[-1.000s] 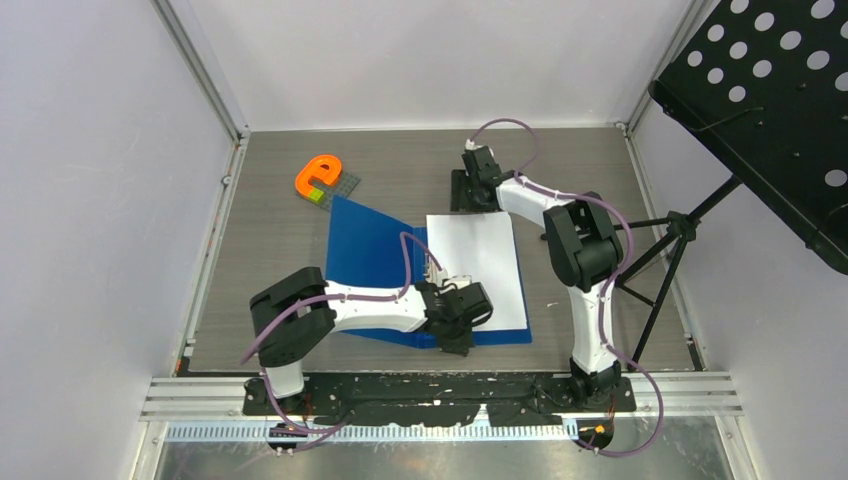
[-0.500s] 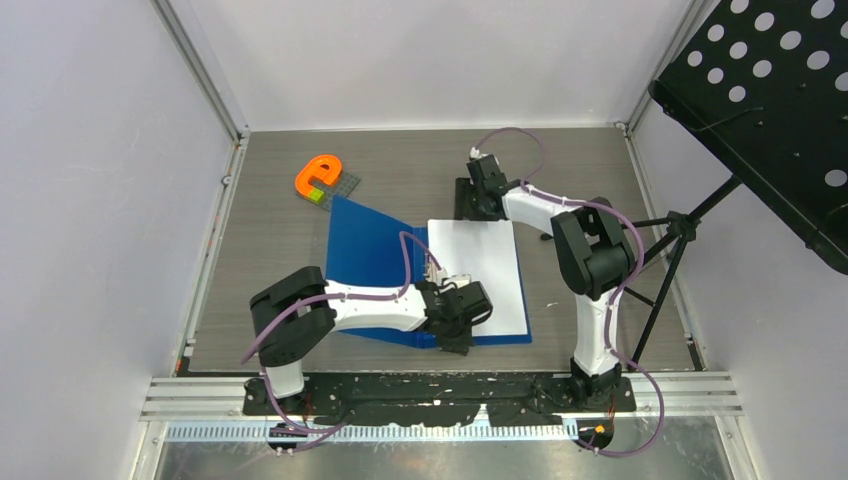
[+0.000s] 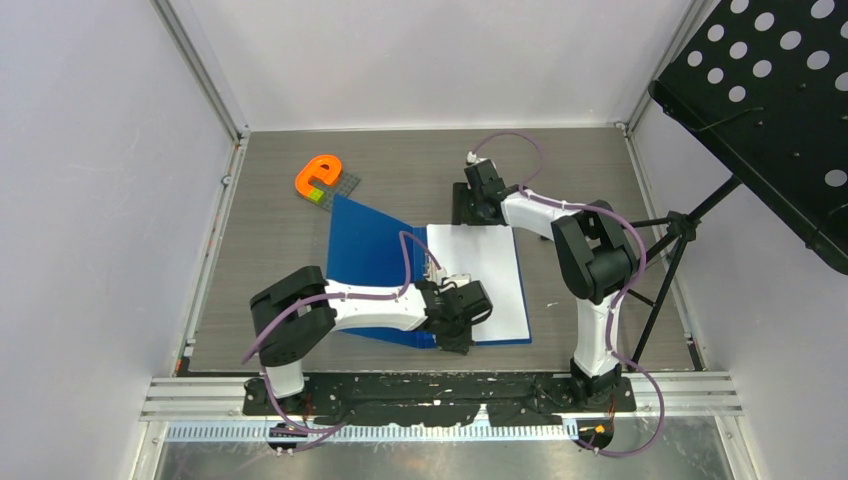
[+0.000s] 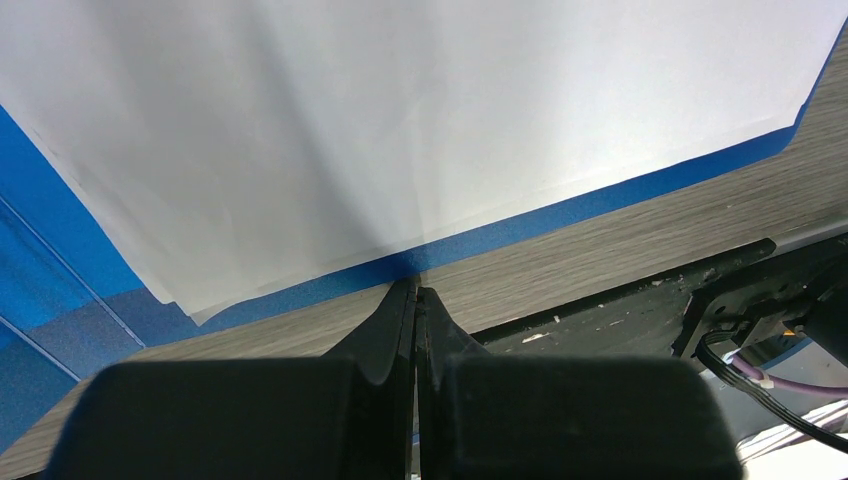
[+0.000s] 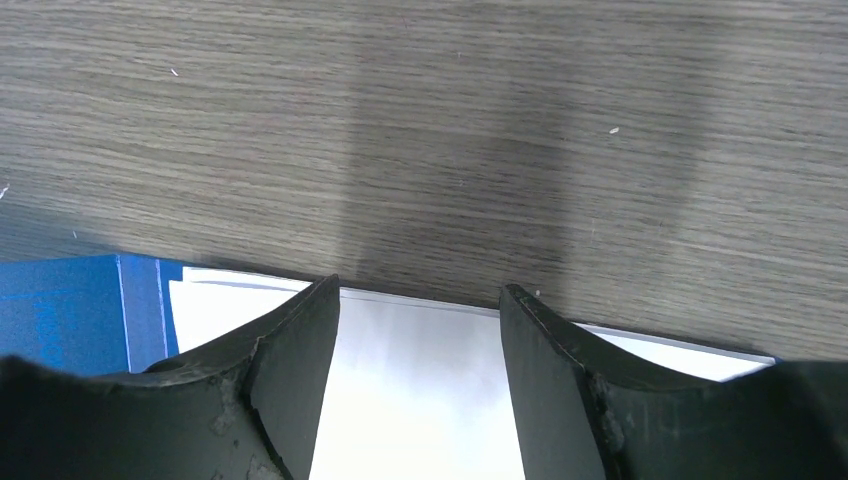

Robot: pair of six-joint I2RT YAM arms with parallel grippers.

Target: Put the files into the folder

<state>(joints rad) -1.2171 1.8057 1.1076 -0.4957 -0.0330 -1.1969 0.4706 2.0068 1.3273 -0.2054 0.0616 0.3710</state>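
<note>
White paper sheets lie on the flat blue plastic folder. At its near edge the left claw is pressed together; at its far edge the right claw is spread.

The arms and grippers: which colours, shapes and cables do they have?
Both arms, left and right, have white links between bulky black joint housings. A thin purple cable loops along each. The left gripper and right gripper have black fingers that taper to the tip, matte and slightly scuffed. No markings show.

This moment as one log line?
white paper sheets on open blue plastic folder; left gripper shut, near edge; right gripper open, far edge
</note>
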